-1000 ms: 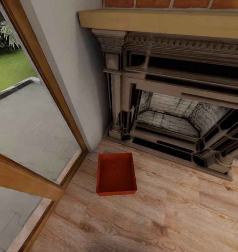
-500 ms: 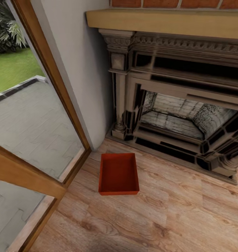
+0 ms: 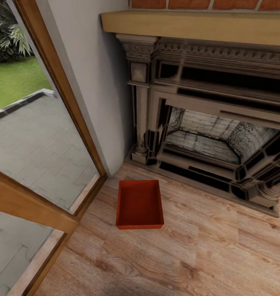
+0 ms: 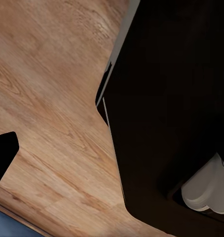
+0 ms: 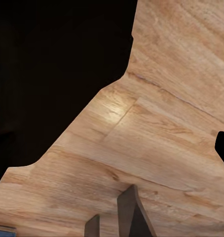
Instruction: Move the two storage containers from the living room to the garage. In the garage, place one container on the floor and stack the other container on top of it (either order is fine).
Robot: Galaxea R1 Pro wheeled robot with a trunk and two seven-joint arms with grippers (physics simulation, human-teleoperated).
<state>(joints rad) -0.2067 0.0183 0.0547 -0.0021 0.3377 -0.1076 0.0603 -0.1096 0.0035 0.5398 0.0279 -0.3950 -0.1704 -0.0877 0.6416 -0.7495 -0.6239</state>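
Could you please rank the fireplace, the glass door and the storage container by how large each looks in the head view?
1. Glass door, cut off by the frame.
2. Fireplace, also cut off; close to the door.
3. Storage container, smallest.

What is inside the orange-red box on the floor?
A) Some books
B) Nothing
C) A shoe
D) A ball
B: the head view looks down into the box, and only its bare orange-red bottom shows as it sits on the wood floor in front of the fireplace.

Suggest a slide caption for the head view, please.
One empty orange-red storage container sits on the wood plank floor between the glass door and ornate fireplace.
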